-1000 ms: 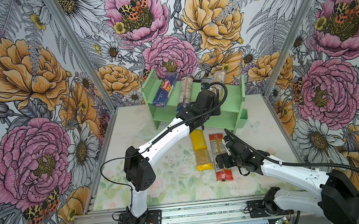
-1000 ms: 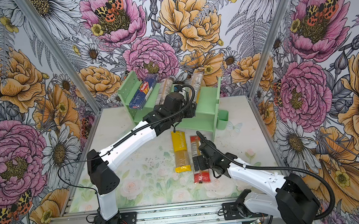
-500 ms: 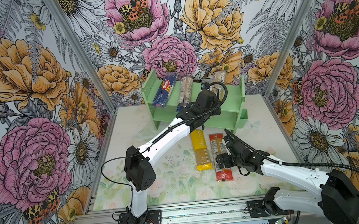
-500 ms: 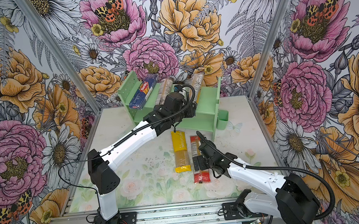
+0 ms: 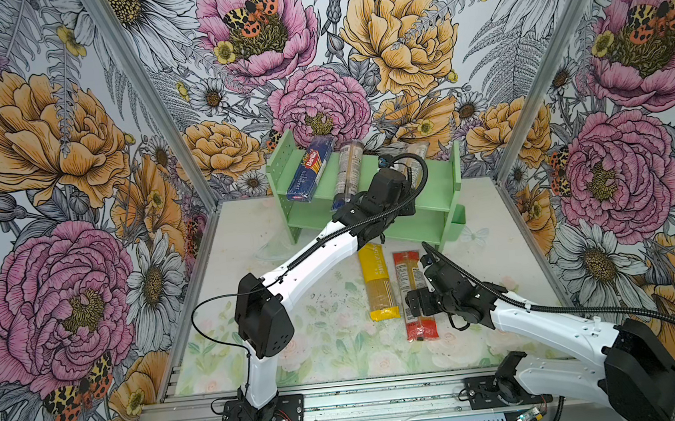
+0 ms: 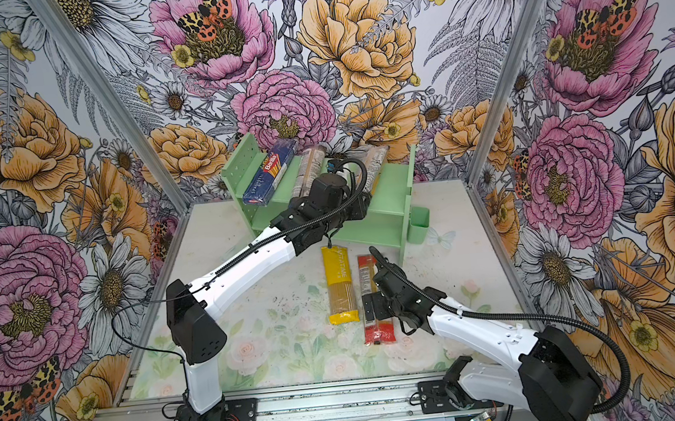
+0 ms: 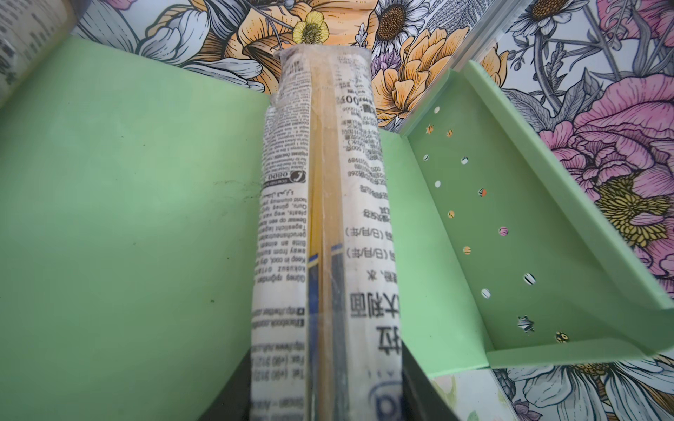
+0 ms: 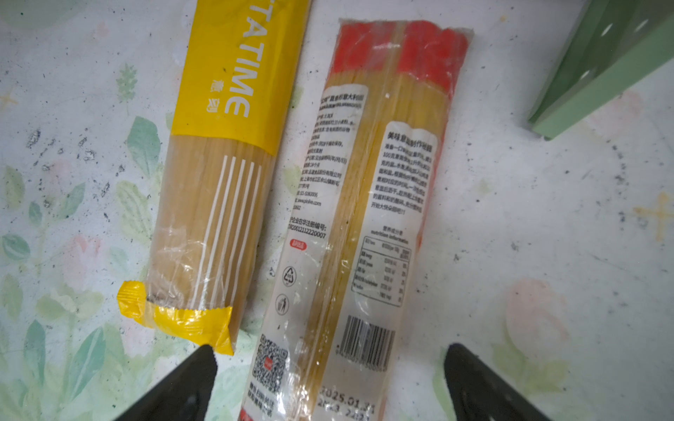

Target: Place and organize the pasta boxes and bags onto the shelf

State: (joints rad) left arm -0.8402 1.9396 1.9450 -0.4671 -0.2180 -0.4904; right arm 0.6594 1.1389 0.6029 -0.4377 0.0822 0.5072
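The mint-green shelf (image 5: 437,198) (image 6: 392,192) stands at the back. A dark blue Barilla box (image 5: 310,170) and a clear navy-ended bag (image 5: 349,169) lie across its top tier. My left gripper (image 7: 326,346) is at that tier, part open around a second clear navy-ended bag (image 7: 324,218) (image 6: 377,158) that rests on the board. On the table lie a yellow bag (image 5: 377,283) (image 8: 219,164) and a red-ended clear bag (image 5: 409,267) (image 8: 364,200), side by side. My right gripper (image 8: 330,349) (image 5: 419,283) hangs open just over the red-ended bag, one finger on each side.
A small green bin (image 6: 418,223) hangs on the shelf's right side panel. The shelf's lower tier (image 5: 412,230) is partly hidden by my left arm. Floral walls close in the table on three sides, and a metal rail runs along the front.
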